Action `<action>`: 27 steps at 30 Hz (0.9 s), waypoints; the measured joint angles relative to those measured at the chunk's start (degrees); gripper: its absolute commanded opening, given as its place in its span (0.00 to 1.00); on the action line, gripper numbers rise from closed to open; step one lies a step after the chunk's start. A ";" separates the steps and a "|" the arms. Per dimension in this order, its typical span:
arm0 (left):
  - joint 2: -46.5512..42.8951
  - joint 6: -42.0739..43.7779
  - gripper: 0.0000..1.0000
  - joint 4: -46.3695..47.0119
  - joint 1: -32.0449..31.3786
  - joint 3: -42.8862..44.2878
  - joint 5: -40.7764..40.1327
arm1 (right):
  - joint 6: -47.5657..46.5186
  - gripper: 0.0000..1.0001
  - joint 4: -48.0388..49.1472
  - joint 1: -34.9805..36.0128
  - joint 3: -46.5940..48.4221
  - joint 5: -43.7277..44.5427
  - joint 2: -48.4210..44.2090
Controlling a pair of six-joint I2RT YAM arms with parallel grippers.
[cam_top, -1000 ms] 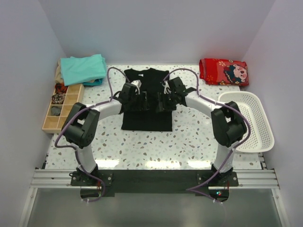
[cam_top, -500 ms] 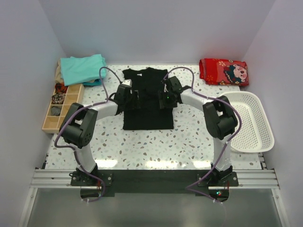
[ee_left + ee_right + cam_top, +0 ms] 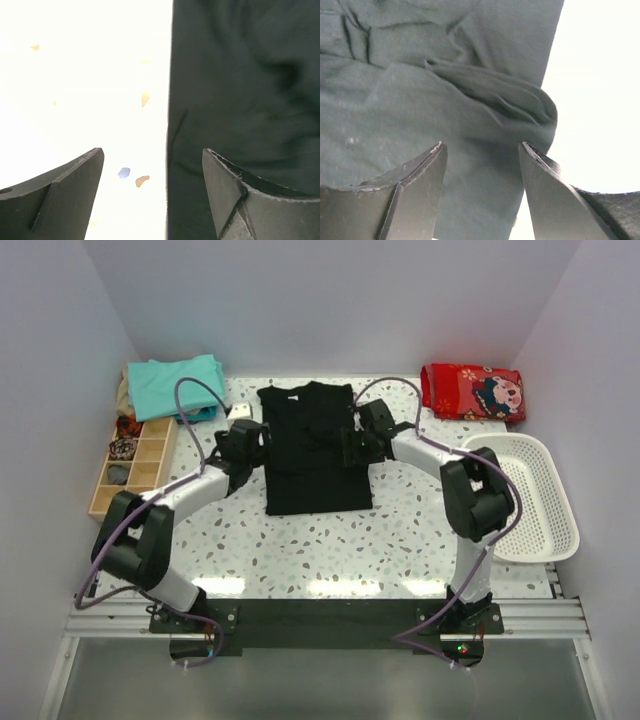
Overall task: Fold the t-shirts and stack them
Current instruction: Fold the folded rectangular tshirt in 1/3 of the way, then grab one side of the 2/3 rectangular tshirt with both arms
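Observation:
The black t-shirt lies flat mid-table, folded into a narrow upright rectangle, collar at the far end. A small white square shows beside its left shoulder. My left gripper is open and empty above the shirt's left edge. In the left wrist view its jaws straddle that edge, cloth to the right. My right gripper is open and empty over the right edge. Its wrist view shows a rumpled fold ahead. Folded teal t-shirts sit at the back left.
A wooden compartment box stands along the left edge. A red patterned cloth lies at the back right. A white slotted basket stands on the right.
Both grippers have moved outward from over the shirt's middle to its side edges. The left arm swung further left. The shirt's sides now lie folded in and flatter.

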 measured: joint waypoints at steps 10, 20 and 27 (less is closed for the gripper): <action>-9.62 -2.78 0.96 -1.14 0.00 -4.90 8.41 | -1.51 0.72 -1.46 -3.98 -4.04 2.60 -17.35; -16.98 -6.03 0.96 -0.81 0.00 -21.22 21.33 | 1.18 0.71 -2.67 -9.62 -18.73 -7.61 -19.65; -20.98 -7.21 0.94 3.15 0.00 -26.43 26.43 | 3.91 0.71 -0.13 -9.57 -24.83 -16.31 -19.65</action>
